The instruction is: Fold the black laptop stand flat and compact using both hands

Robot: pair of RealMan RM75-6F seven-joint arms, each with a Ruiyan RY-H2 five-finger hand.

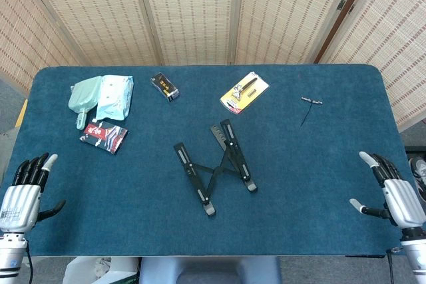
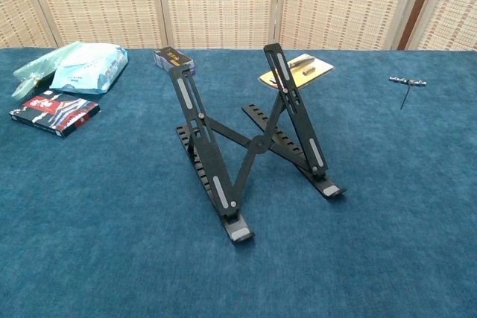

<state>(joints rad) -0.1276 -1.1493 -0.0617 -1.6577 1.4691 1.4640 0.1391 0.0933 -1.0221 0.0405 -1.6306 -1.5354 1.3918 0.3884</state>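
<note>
text: none legible | packets: print too small to read

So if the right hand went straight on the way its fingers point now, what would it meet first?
Nothing, as far as the head view shows. The right hand points up-left over bare table, well right of the laptop stand; height is unclear.
</note>
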